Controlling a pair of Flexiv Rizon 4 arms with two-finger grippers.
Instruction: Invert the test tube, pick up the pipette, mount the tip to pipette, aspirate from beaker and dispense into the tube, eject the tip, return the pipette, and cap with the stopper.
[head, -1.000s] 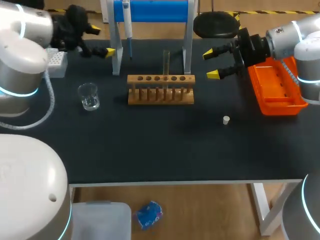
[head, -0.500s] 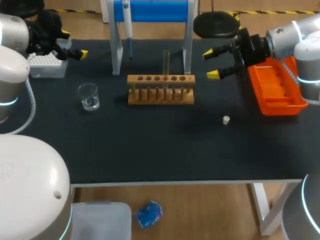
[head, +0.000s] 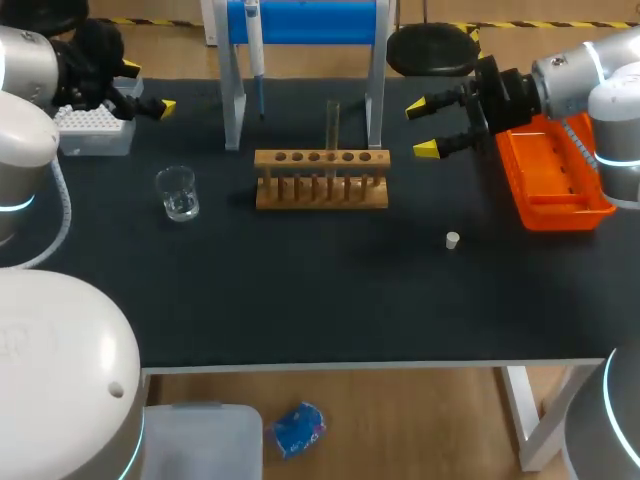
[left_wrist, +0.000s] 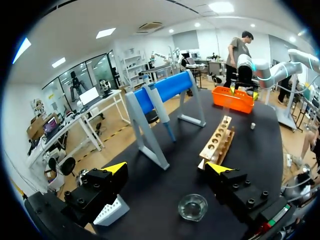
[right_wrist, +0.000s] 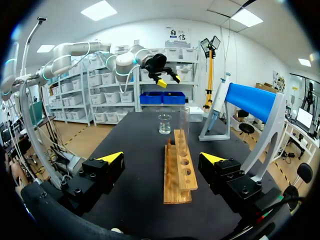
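Clear glass test tube (head: 332, 122) stands upright in the slotted wooden rack (head: 321, 182), mid-counter, just in front of the blue-barred white stand (head: 300, 22). White pipette (head: 254, 45) hangs on that stand's left side. Small glass beaker (head: 178, 193) sits left of the rack, apart from it. White tip box (head: 95, 130) is at the far-left corner. Little white stopper (head: 452, 240) lies on the black counter (head: 330, 300), front-right of the rack. Orange plastic tray (head: 555, 180) is at the right edge. My left jaws: released, nothing in them, up by the tip box. My right jaws: released, empty, btw stand and tray, facing the rack.
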